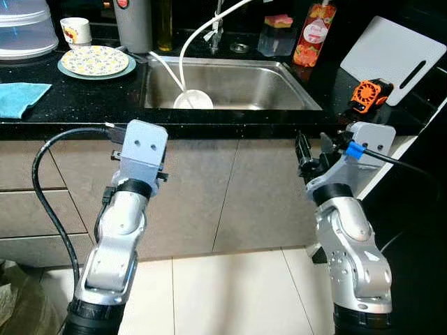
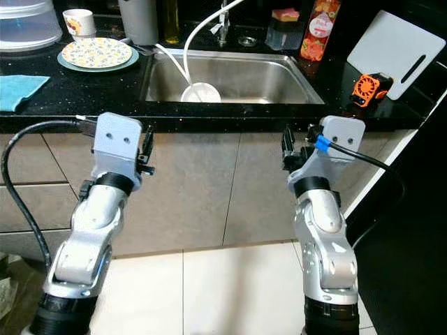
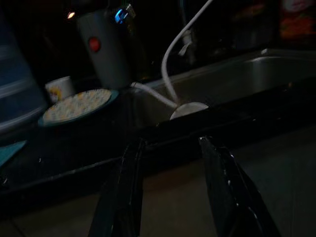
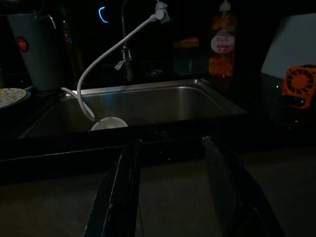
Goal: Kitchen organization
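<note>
Left eye view: both hands [image 3: 170, 190] [image 4: 170, 190] spread before sink [image 1: 230, 84].

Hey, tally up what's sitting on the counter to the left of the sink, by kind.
Patterned plate: 1
Cup: 1
Blue cloth: 1
Clear plastic container: 1
Grey canister: 1
Blue-green plate: 1
Total: 6

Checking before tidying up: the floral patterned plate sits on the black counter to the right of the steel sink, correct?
Not quite. The floral patterned plate sits on the black counter to the left of the steel sink, as the left eye view shows.
</note>
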Available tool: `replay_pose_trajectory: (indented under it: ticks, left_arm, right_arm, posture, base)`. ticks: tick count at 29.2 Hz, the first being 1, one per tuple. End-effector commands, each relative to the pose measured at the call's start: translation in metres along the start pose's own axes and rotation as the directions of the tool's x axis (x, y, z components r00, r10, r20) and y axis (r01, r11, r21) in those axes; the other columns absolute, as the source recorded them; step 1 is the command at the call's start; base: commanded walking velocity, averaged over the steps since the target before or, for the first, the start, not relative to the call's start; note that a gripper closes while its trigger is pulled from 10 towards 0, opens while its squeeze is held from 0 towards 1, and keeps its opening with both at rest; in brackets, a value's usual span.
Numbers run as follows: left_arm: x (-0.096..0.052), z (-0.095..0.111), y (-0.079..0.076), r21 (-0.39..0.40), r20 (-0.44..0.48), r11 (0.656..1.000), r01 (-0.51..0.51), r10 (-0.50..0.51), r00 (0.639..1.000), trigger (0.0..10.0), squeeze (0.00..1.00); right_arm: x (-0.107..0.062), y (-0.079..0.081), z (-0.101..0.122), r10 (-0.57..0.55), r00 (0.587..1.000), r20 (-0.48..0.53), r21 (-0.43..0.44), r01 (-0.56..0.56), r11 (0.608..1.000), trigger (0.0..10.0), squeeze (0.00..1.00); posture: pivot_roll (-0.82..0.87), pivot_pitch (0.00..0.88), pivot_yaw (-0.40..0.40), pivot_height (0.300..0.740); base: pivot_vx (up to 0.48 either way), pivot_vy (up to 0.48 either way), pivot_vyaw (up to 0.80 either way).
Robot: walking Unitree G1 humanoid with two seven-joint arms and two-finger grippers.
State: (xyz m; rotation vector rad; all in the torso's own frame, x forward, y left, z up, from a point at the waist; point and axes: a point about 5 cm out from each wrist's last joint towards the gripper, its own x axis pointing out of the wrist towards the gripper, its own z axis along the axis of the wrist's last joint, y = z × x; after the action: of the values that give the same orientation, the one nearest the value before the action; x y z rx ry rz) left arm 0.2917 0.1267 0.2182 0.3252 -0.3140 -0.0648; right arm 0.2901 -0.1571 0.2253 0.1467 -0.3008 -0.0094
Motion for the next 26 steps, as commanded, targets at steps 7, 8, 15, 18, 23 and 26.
replay_pose_trajectory:
  ticks: [7, 8, 15, 18, 23, 26]
  left_arm:
    - [0.01, 0.034, -0.007, -0.031, 0.098, 0.999, 0.023, -0.02, 0.995, 10.0, 0.0]
    - [0.01, 0.034, -0.007, -0.031, 0.098, 0.999, 0.023, -0.02, 0.995, 10.0, 0.0]
    - [0.02, 0.037, 0.006, -0.043, 0.067, 0.999, -0.019, 0.022, 0.998, 10.0, 0.0]
    - [0.016, 0.03, 0.002, -0.044, 0.049, 0.999, -0.009, 0.012, 0.999, 10.0, 0.0]
    - [0.014, 0.034, 0.001, -0.034, 0.065, 0.999, -0.002, 0.004, 0.998, 10.0, 0.0]
    - [0.014, 0.035, 0.004, -0.04, 0.069, 0.999, -0.013, 0.016, 0.998, 10.0, 0.0]
  right_arm:
    - [0.001, 0.004, 0.014, -0.021, 0.997, 0.07, -0.035, 0.023, 0.999, 10.0, 0.0]
    - [0.001, 0.004, 0.014, -0.021, 0.997, 0.07, -0.035, 0.023, 0.999, 10.0, 0.0]
    - [0.0, -0.001, 0.02, -0.086, 0.991, 0.098, -0.027, 0.089, 0.996, 10.0, 0.0]
    - [-0.001, -0.002, 0.019, -0.096, 0.991, 0.095, -0.014, 0.098, 0.995, 10.0, 0.0]
    - [-0.001, 0.0, 0.017, -0.091, 0.992, 0.082, -0.006, 0.092, 0.996, 10.0, 0.0]
    - [0.0, 0.002, 0.016, -0.087, 0.993, 0.077, -0.003, 0.087, 0.996, 10.0, 0.0]
  posture:
    - [0.21, 0.03, -0.054, 0.74]
    - [0.21, 0.03, -0.054, 0.74]
    - [0.21, 0.032, -0.044, 0.74]
    - [0.21, 0.037, -0.047, 0.74]
    - [0.21, 0.042, -0.055, 0.74]
    - [0.21, 0.043, -0.059, 0.74]
  base:
    - [0.0, 0.0, 0.0]
    - [0.0, 0.0, 0.0]
    - [0.0, 0.0, 0.0]
    - [0.0, 0.0, 0.0]
    - [0.0, 0.0, 0.0]
    - [0.0, 0.0, 0.0]
